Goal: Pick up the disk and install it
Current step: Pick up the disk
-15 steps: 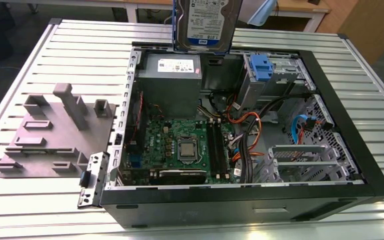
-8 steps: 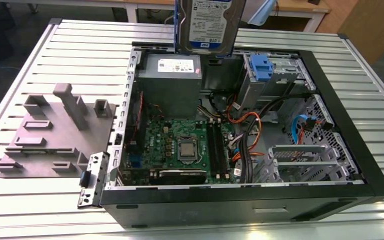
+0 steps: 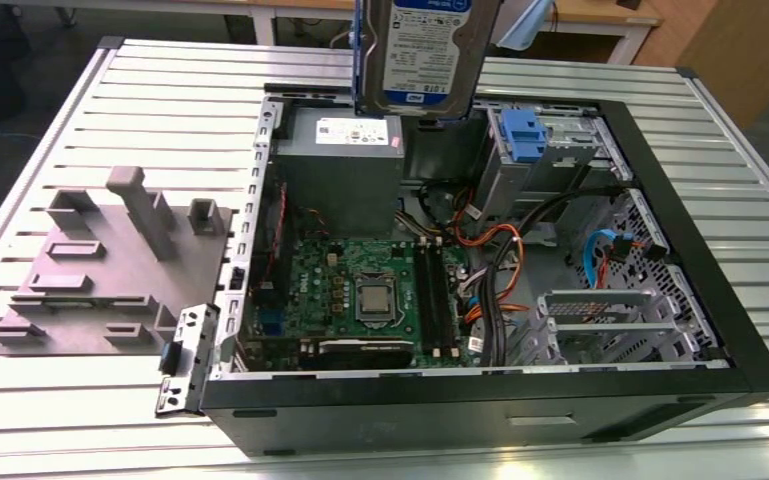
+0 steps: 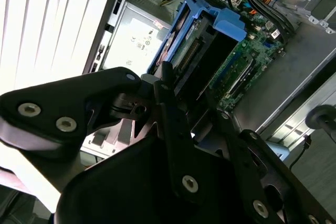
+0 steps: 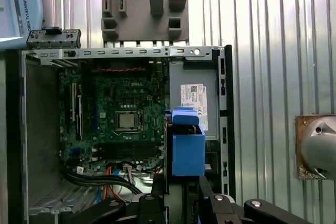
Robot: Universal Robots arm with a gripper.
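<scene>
Exterior view: the disk hangs in the air over the far side of the open computer case, touching nothing inside it.
Hand: in the first wrist view the hand has its jaws on either side of the disk's blue rail. I judge it to be clamped on the disk.
Long axis: upright in the exterior view, with the labelled face turned to the camera.
Governing relation: the disk is already in the hand. The drive bay, which carries a bare blue clip, lies below the disk and toward the exterior view's right.
Beneath the disk: the grey power supply lies just toward the exterior view's left, and the motherboard is nearer the camera.
Labels: the disk carries a white-and-blue label with print and barcodes, and the power supply has a small white sticker. Neither print is transcribed.
Surroundings: the case stands on a ribbed metal table. A grey fixture sits at the exterior view's left, well apart from the disk.
</scene>
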